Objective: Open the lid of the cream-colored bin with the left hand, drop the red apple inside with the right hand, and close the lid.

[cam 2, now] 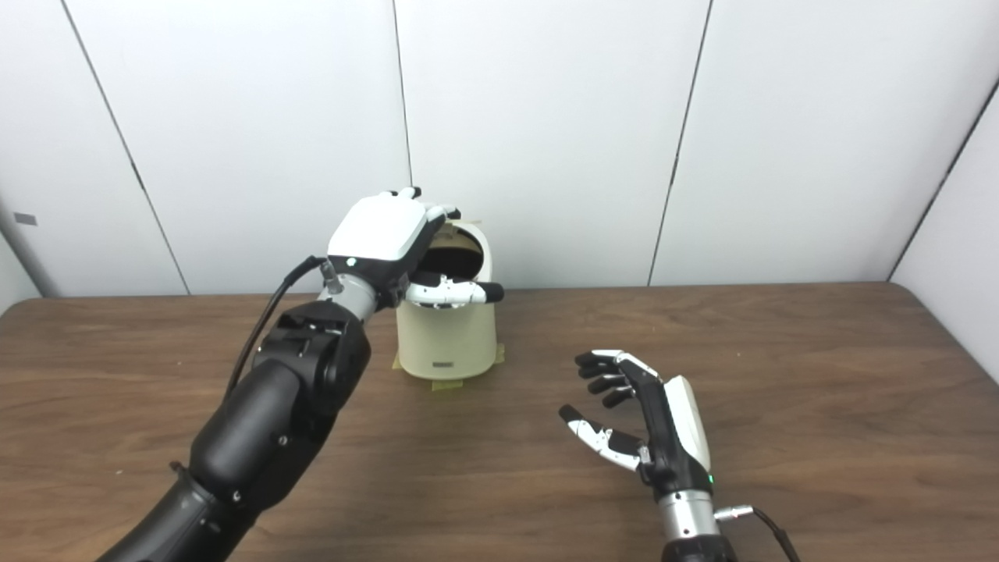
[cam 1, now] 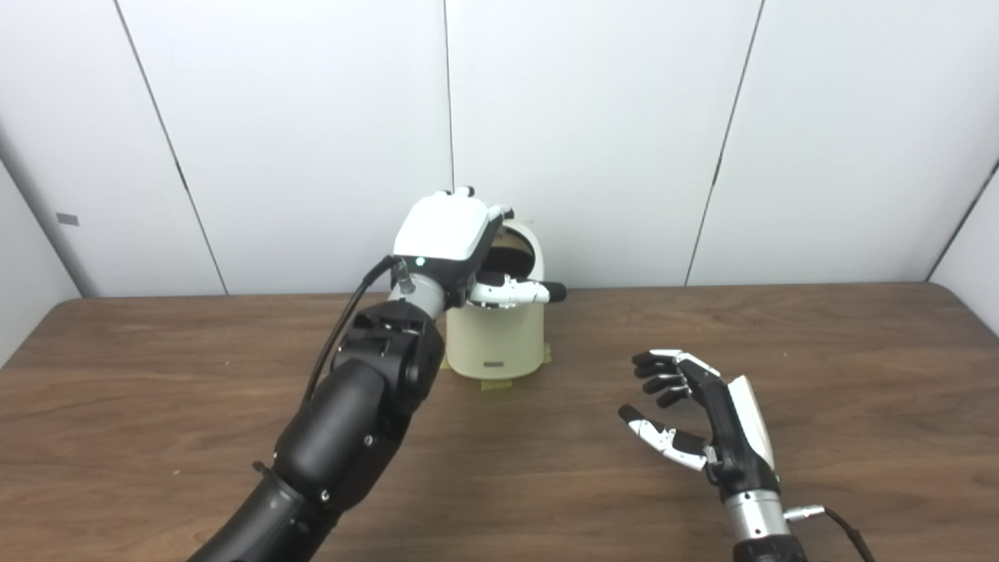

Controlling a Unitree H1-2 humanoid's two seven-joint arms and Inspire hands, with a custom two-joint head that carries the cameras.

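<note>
The cream-colored bin [cam 1: 499, 339] stands toward the back of the tabletop [cam 1: 819, 367], left of centre, on patches of tape. Its lid [cam 1: 521, 251] is tipped up and back, and I can see the dark opening beneath it. My left robot hand [cam 1: 456, 242] sits at the top of the bin with its fingers extended and its thumb [cam 1: 515, 292] lying across the front of the opening; it is open, not gripping the lid. I see no red apple anywhere on the tabletop. My right robot hand [cam 1: 698, 417] hovers near the front right, well apart from the bin, fingers spread and holding nothing.

I judge the apple is already inside the bin, so closing is the step in hand. To do it well I would lower the lid slowly, draw the thumb clear of the rim first so it is not pinched, and keep the bin from shifting.
</note>
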